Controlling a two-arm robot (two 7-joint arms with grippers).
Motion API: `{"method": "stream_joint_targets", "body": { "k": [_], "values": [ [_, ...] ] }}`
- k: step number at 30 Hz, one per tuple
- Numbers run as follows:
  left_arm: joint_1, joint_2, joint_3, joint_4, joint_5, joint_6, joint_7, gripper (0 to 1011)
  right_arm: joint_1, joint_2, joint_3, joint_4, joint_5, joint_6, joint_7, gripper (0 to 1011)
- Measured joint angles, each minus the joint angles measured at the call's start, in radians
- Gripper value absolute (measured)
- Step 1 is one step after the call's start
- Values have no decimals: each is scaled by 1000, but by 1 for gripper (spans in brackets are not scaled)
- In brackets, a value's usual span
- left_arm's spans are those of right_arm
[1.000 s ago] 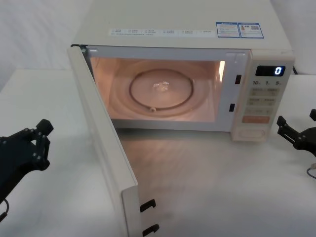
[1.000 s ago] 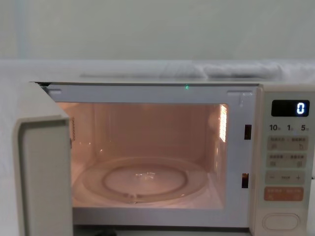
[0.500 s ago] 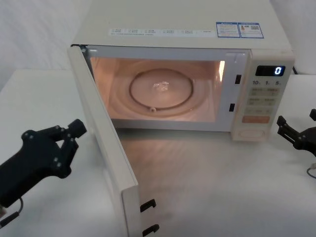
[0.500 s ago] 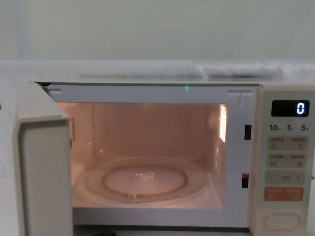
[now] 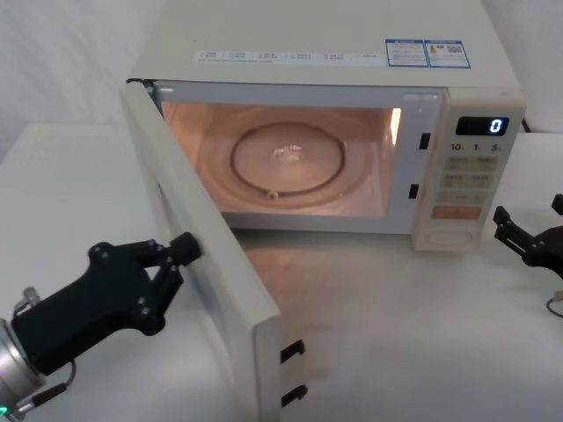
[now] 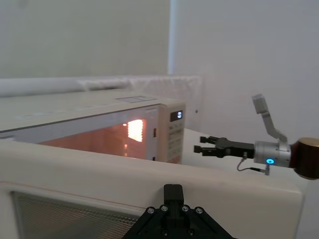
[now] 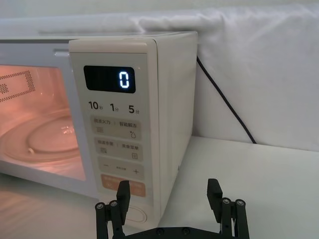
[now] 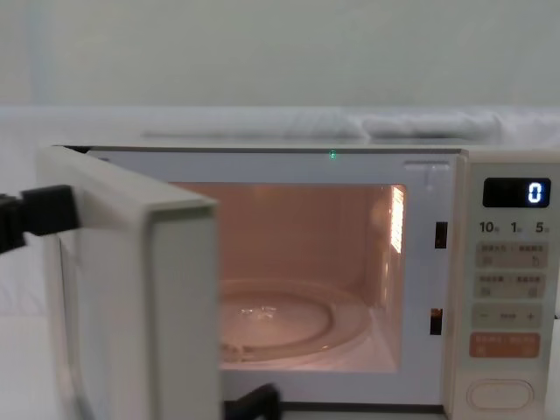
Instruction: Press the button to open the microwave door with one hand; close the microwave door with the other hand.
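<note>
Left fingers [image 5: 180,249], pinched together, press the door [image 5: 224,290] face; slipping off its edge leaves it ajar

The microwave door [image 5: 207,264] hides the cavity's left part in the chest view, and the head view's lower edge cuts off its bottom corner. The button [image 7: 137,215] sits partly behind the right gripper [image 7: 169,196] fingers [image 7: 122,191]. Keypad print is large enough to read in the right wrist view. The left gripper [image 5: 171,255] fingertip contact is not resolvable.
</note>
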Motion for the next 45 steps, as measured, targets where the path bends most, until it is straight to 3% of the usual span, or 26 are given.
{"method": "stream_joint_targets", "body": {
  "k": [11,12,14,21,22,25,36,45],
  "values": [
    [-136,24,116,34,3,20,-13,0,0,0,0,0,0,0,0,1002],
    [-178,25,152,48,3,29,-21,0,0,0,0,0,0,0,0,1002],
    [-193,24,164,52,3,32,-24,0,0,0,0,0,0,0,0,1002],
    [-330,11,301,110,12,66,-60,0,0,0,0,0,0,0,0,1002],
    [-330,11,301,110,12,66,-60,0,0,0,0,0,0,0,0,1002],
    [-383,1,352,138,17,80,-72,0,0,0,0,0,0,0,0,1002],
    [-527,-37,460,227,51,107,-63,0,0,0,0,0,0,0,0,1002],
    [-632,-76,518,309,76,108,-35,0,0,0,0,0,0,0,0,1002]
  ]
}}
